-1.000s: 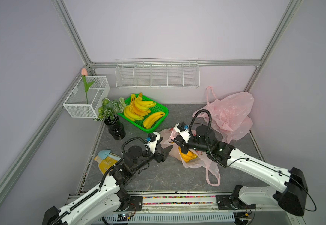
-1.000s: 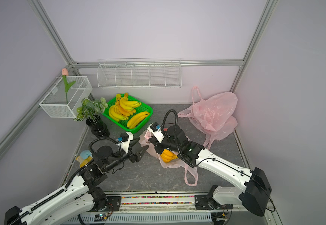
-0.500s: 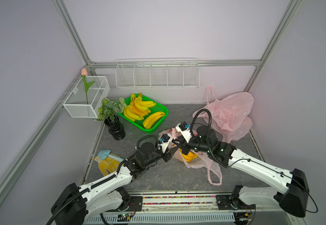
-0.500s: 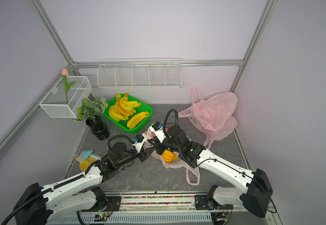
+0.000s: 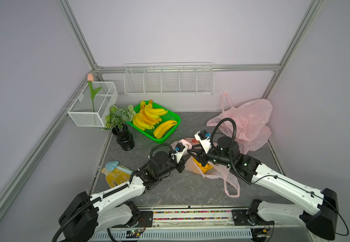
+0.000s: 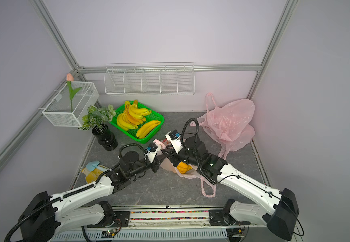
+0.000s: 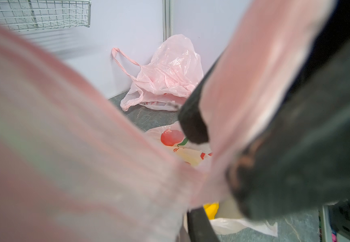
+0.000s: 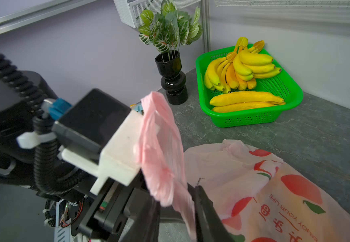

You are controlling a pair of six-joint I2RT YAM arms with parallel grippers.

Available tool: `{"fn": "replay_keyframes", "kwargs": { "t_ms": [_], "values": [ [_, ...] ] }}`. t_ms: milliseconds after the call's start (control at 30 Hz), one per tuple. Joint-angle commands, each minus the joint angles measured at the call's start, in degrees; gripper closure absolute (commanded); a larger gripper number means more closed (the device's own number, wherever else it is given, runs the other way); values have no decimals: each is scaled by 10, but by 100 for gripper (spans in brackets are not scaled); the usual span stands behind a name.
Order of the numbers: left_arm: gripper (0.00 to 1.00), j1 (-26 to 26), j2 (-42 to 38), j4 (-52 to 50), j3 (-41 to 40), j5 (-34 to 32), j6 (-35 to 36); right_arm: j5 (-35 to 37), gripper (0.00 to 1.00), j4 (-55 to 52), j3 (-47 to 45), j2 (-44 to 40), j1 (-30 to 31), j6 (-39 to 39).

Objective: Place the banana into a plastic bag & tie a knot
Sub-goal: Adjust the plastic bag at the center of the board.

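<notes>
Right wrist view shows left end effector clamped on bag handle; right end effector slightly parted.

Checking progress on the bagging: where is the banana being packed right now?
In both top views the banana lies inside the printed pink bag at mid-table, just beneath the right gripper, on the robot's side of the green basket.
</notes>
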Motion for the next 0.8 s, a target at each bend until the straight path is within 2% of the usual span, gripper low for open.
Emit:
{"fn": "replay_keyframes", "kwargs": {
  "t_ms": [0, 367, 600, 667, 767],
  "values": [
    [84, -1, -9, -2, 14, 6, 7, 14, 69, -8, -5, -14, 4, -11],
    [84, -1, -4, -18, 22, 36, 6, 3, 67, -2, 13, 8, 11, -11],
    [84, -1, -13, -29, 17, 26, 8, 14, 90, -15, 20, -1, 12, -15],
    [78, -1, -25, -28, 10, 3, 6, 22, 93, -30, 24, -9, 12, -17],
    [66, -1, -74, -8, -19, -37, 0, 34, 93, -52, 30, -26, 12, -17]
  ]
}}
